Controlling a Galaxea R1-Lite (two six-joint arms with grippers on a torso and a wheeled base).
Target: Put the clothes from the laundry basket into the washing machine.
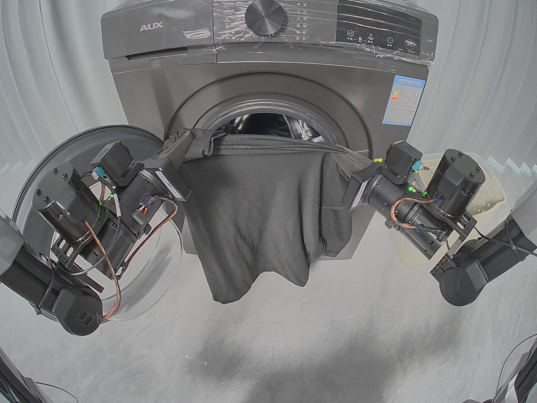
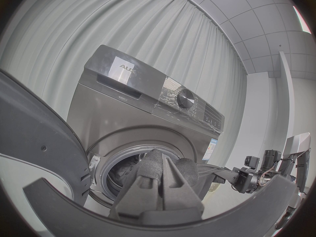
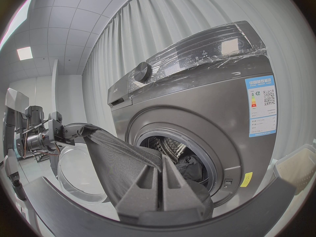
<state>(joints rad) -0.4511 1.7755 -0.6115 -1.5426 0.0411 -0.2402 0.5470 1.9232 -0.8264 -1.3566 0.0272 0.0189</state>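
Observation:
A dark grey garment [image 1: 257, 214] hangs stretched between my two grippers in front of the washing machine [image 1: 268, 85], its top edge level with the drum opening [image 1: 268, 125]. My left gripper [image 1: 178, 151] is shut on the garment's left corner, seen bunched at the fingers [image 2: 174, 181]. My right gripper [image 1: 348, 170] is shut on the right corner [image 3: 144, 155]. The cloth's lower part droops towards the floor. More dark clothes [image 3: 189, 168] lie inside the drum. The cream laundry basket [image 1: 492, 197] stands to the machine's right, behind my right arm.
The machine's round door [image 1: 84, 158] stands swung open on the left, behind my left arm. Grey curtains [image 1: 45, 57] hang behind the machine. Pale bare floor [image 1: 313, 331] lies in front.

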